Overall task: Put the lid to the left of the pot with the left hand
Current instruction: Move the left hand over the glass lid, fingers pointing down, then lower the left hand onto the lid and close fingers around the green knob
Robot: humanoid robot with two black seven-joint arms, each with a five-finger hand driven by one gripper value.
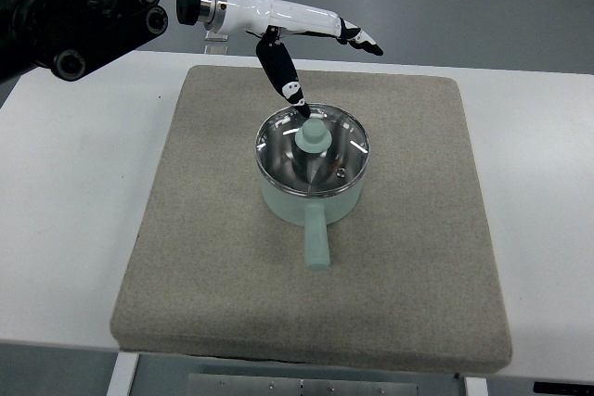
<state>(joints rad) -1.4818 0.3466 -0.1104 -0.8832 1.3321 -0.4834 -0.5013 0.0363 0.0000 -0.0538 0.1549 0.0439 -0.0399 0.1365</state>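
A pale green pot with a short handle pointing toward me sits in the middle of a grey mat. Its glass lid with a green knob rests on the pot. My left hand reaches in from the upper left, just behind the pot. Its thumb points down and its tip touches or nearly touches the lid's back rim near the knob. The other fingers stretch out to the right, above the mat. The hand is open and holds nothing.
The mat lies on a white table. Bare mat shows to the left and right of the pot. The arm's dark body fills the upper left corner.
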